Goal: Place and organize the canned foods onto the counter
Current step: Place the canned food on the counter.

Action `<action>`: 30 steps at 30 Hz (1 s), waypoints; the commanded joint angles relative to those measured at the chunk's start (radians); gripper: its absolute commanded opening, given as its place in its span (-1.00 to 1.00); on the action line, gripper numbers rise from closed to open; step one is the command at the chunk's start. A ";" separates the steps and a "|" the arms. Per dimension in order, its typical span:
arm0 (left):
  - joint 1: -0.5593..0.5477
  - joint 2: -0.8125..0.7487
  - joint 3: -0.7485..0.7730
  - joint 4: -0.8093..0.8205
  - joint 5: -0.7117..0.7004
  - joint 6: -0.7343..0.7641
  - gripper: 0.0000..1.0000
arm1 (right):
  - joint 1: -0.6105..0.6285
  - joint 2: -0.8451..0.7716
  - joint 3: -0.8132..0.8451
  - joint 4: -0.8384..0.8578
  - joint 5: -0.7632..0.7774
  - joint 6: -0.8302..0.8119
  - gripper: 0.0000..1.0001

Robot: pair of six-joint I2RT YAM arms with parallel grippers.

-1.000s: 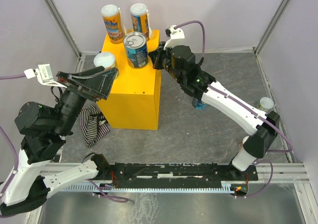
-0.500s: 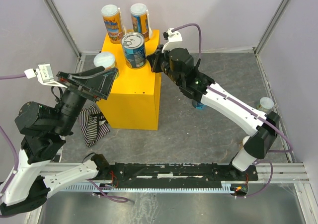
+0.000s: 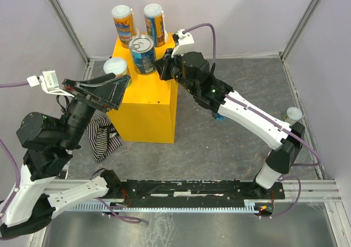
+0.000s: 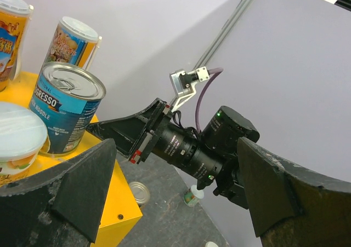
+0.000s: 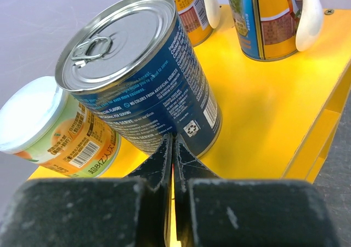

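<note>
Four cans are already up on the yellow bench (image 3: 158, 96): an orange can (image 3: 124, 23) and a second orange can (image 3: 155, 22) at the back, the white-lidded can (image 3: 116, 68) front left, and the blue can (image 3: 142, 53) between. The right gripper (image 5: 173, 148) has its jaws pressed together on nothing, tips against the blue can's side, looking like a nudge. The left gripper (image 4: 173, 145) hangs wide open and empty beside the white-lidded can. Left to do: a stray can (image 3: 294, 114) sits on the grey floor far right, and another, the hidden can (image 3: 220, 116), peeks out under the right arm.

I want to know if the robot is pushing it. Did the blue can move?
Yes. The blue can slid left across the yellow box, away from its right edge, with the shut right gripper against its side.
</note>
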 commanded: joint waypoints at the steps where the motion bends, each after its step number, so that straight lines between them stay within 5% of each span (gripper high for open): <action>1: 0.002 -0.006 0.004 0.018 -0.007 0.021 0.93 | 0.006 0.025 0.059 0.022 -0.024 0.001 -0.94; 30: 0.001 -0.007 -0.005 0.011 -0.022 0.033 0.93 | 0.005 0.184 0.283 -0.053 -0.087 -0.038 -0.92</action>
